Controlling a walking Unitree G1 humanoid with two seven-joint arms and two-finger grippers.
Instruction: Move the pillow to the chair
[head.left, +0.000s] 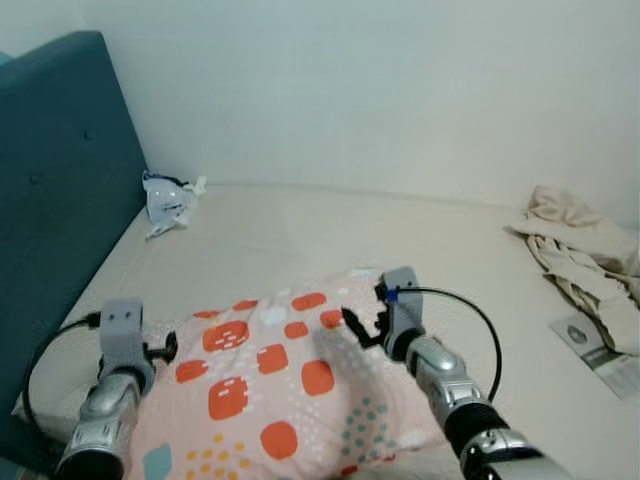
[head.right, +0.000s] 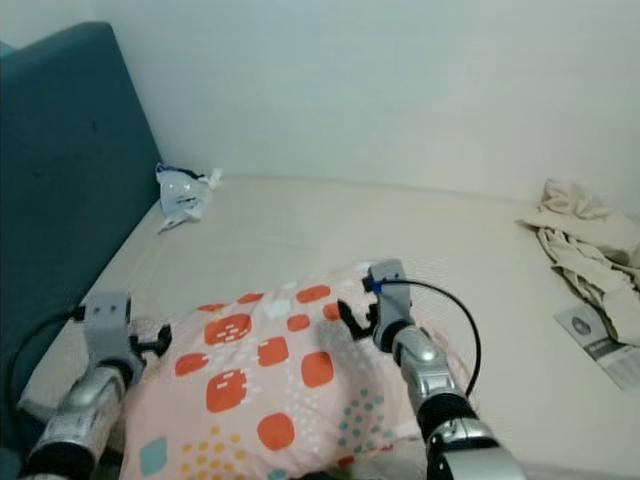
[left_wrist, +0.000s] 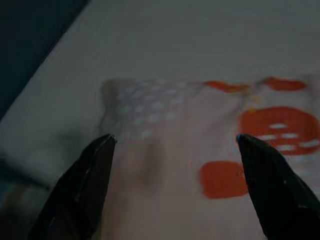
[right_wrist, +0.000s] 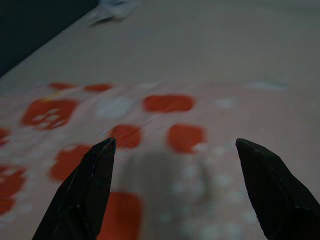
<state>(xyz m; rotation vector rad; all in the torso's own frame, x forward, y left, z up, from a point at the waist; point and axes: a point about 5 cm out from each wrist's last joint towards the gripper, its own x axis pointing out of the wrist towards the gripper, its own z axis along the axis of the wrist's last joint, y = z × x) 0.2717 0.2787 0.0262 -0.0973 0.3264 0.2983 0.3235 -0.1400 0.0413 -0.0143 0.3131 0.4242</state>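
Note:
A pink pillow (head.left: 285, 385) with orange squares and small white and teal dots lies on the beige bed. My left gripper (head.left: 162, 349) is at the pillow's left corner, open, and in the left wrist view its fingertips (left_wrist: 100, 150) straddle that corner (left_wrist: 170, 150). My right gripper (head.left: 358, 328) hovers over the pillow's far right part, open; the right wrist view has the patterned cover (right_wrist: 170, 140) between its two fingertips (right_wrist: 102, 152). Neither gripper holds anything.
A dark teal headboard (head.left: 55, 190) rises along the left. A crumpled white plastic bag (head.left: 168, 203) lies near it at the back. Bunched beige cloth (head.left: 590, 260) and a printed paper (head.left: 600, 355) sit at the right. A white wall (head.left: 380, 90) backs the bed (head.left: 300, 235).

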